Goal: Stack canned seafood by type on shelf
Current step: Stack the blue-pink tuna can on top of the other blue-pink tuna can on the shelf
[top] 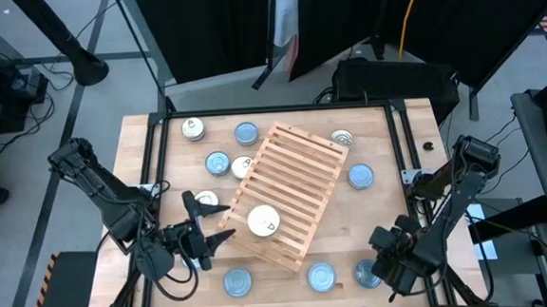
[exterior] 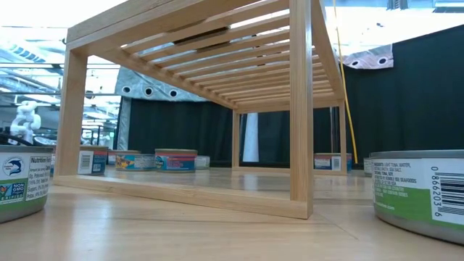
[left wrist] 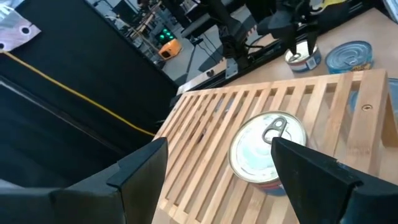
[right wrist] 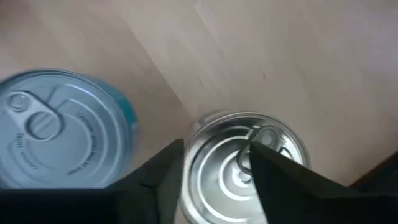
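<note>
Tabletop (top: pixel 150 161) of pale wood carries one shelf (top: pixel 298 171), a slatted light-wood rack lying at a slant across the middle, and two dark arms reach in from the near corners.

The left gripper (top: pixel 207 236) is near the shelf's near-left corner. Its fingers (left wrist: pixel 140 165) are spread wide with nothing between them, and it points at the white tin on the rack. The right gripper (top: pixel 385 261) is at the near right edge of the table, over a silver tin (right wrist: pixel 239 165). Its fingers (right wrist: pixel 280 177) stand partly apart above that tin's pull-tab top. Whether they press on the tin cannot be told.

Eleven tins show from above.
- **Blue tops, five:**
  - two far left of the shelf (top: pixel 246 132) (top: pixel 217 163)
  - one to its right (top: pixel 360 175)
  - two along the near edge of the table (top: pixel 238 282) (top: pixel 321 277)
- **White or silver tops, six:**
  - one white tin (top: pixel 263 221) on the slats near the shelf's near end
  - one (top: pixel 342 140) at the shelf's far right corner, on it or just beside it, unclear which
  - one (top: pixel 244 167) just beside its left long side
  - one (top: pixel 193 129) at the far left of the table
  - one (top: pixel 205 200) near the left gripper
  - the silver tin under the right gripper
</note>
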Robot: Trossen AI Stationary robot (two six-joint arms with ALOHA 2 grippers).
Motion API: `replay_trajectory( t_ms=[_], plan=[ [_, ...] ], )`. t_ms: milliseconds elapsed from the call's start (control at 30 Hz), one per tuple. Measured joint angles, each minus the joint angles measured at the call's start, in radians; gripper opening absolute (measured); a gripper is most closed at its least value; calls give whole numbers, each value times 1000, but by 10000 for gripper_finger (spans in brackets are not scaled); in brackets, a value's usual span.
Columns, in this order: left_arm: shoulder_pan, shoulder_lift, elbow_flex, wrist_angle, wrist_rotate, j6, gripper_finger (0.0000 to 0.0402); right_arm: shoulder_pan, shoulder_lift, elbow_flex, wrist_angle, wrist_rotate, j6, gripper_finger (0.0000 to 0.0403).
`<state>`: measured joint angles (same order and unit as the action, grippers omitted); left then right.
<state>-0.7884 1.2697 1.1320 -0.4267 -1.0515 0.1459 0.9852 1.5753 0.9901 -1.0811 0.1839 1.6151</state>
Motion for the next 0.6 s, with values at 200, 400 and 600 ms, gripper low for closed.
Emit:
replay_trajectory(
  t_ms=[200,400,600],
  plan=[
    [24,0,0,0,0,-2,293,-9,0,-1,-40,5,-3,70],
    [37,0,0,-1,0,-2,293,-25,0,-1,-67,76,-33,5],
    [37,0,0,-1,0,-2,293,-50,0,-1,-67,51,-90,2]
  ],
)
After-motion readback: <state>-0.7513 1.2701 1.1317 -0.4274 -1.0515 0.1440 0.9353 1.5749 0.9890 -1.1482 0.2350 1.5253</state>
